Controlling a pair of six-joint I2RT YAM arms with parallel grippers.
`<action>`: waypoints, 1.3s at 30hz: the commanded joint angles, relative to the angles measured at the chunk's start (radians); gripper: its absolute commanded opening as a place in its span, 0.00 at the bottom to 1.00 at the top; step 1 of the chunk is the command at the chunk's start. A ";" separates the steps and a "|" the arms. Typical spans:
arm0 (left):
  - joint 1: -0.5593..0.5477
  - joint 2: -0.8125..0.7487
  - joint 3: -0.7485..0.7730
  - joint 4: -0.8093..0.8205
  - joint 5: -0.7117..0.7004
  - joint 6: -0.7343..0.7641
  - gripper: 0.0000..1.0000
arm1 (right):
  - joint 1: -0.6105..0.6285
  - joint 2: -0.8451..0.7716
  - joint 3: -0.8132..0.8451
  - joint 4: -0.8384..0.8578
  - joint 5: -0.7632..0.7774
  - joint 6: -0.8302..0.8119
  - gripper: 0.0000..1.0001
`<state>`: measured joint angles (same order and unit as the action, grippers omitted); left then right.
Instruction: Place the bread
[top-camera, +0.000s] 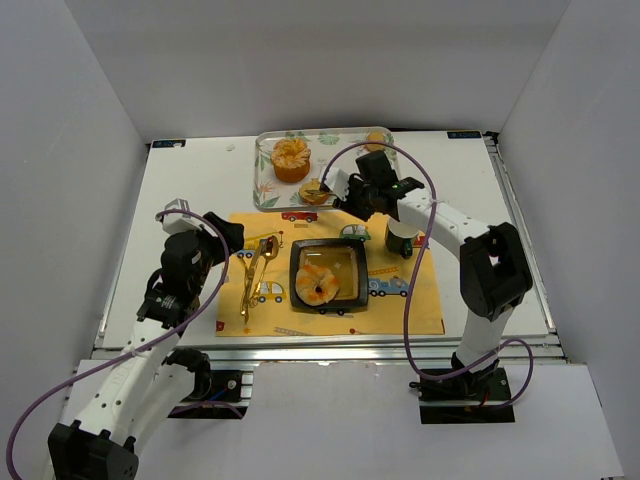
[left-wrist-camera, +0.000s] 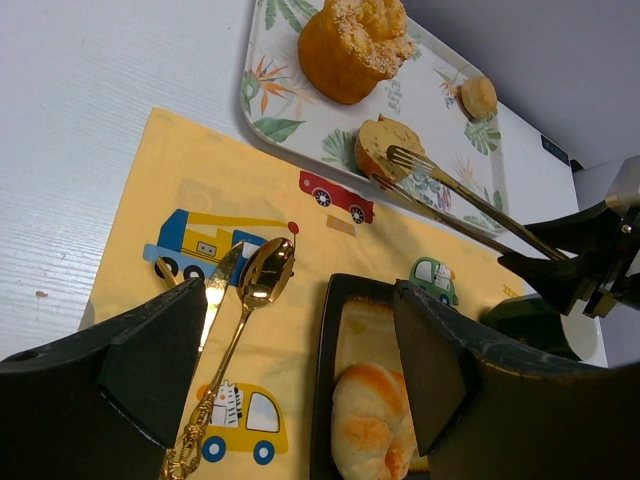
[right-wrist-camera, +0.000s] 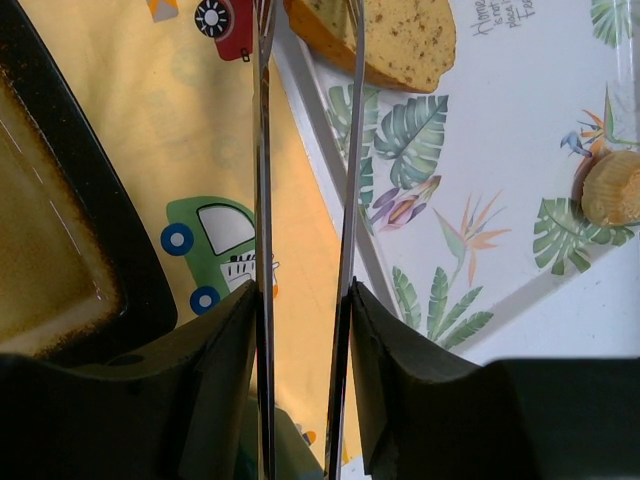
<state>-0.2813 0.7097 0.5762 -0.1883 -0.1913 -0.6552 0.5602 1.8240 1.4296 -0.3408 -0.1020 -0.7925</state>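
Your right gripper was clamped on a pair of metal tongs, its fingers about half closed so that the two blades stood a narrow gap apart, and it touched nothing else. The tong tips reached the bread slice, which lay on the flowered tray close to its near rim, just beyond the edge of the yellow mat. In the left wrist view one tip rested on the slice's top, but I could not tell whether the blades truly pinched it or only sat against it. Your left gripper hung wide open and empty above the mat, over the spoon and beside the black plate. The step looked to me like picking the slice up for the plate, where a roll already lay. To do it well, you needed the blades straddling the slice across its flat faces, squeezed gently enough that the soft crumb did not tear. You would then lift it straight up until it cleared the tray rim before swinging it across. You would aim for the bare part of the plate beside the roll, lower until the slice rested there, and only then ease the squeeze.
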 joint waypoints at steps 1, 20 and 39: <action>0.001 -0.016 0.001 -0.010 0.004 -0.003 0.84 | -0.002 -0.005 0.035 0.039 0.018 0.012 0.45; 0.001 -0.024 0.036 -0.043 -0.010 0.011 0.84 | -0.029 -0.233 -0.023 0.031 -0.082 0.041 0.00; 0.002 -0.001 0.048 -0.033 0.013 0.015 0.84 | -0.037 -0.864 -0.553 -0.351 -0.380 -0.110 0.05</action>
<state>-0.2813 0.7029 0.5846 -0.2321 -0.1947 -0.6510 0.5247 0.9836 0.8978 -0.6666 -0.4507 -0.8936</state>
